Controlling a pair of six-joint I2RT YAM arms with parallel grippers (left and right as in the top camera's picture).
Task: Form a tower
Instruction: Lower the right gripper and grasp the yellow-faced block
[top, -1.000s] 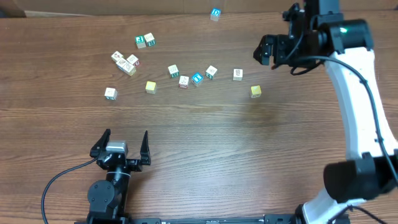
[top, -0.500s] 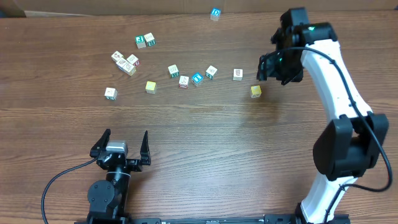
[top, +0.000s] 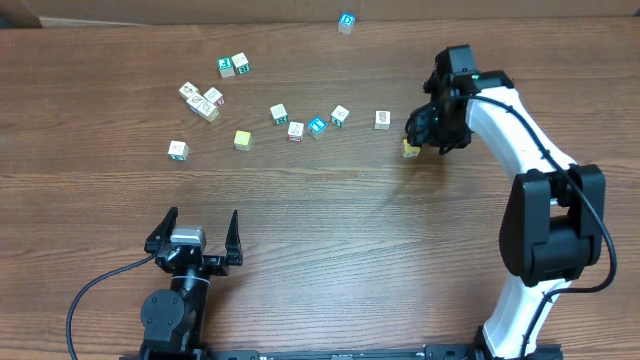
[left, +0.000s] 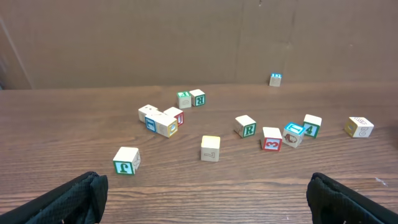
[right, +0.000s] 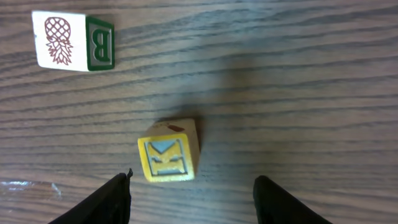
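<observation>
Left claw (top: 200, 226): it rests at the near edge of the table (top: 330, 230), jaws spread wide and holding nothing. Middle: the loose cubes (top: 279, 114) lie singly and in clusters across the far half of the table. No tower stands anywhere yet, so the task is judged to be at its first pick. Right: the right claw (top: 420, 136) is low over the yellow cube (top: 409, 150), jaws partly open, one on each side and gripping nothing. To do this step well, centre the cube between the two fingers. Square them to its flat sides, since it sits slightly turned, then close evenly so it neither twists nor skids. Keep clear of the pineapple cube (right: 73, 42), which lies apart from the yellow one. Choose an open patch of table for the base. Views: the overhead alone gives you the whole layout and both arms, but the right arm hides much of the yellow cube. The left wrist view shows the letters and numerals on the side faces of the spread, but not the right claw. Only the right wrist view shows the gap on either side of the yellow cube (right: 168, 151) and its K face.
</observation>
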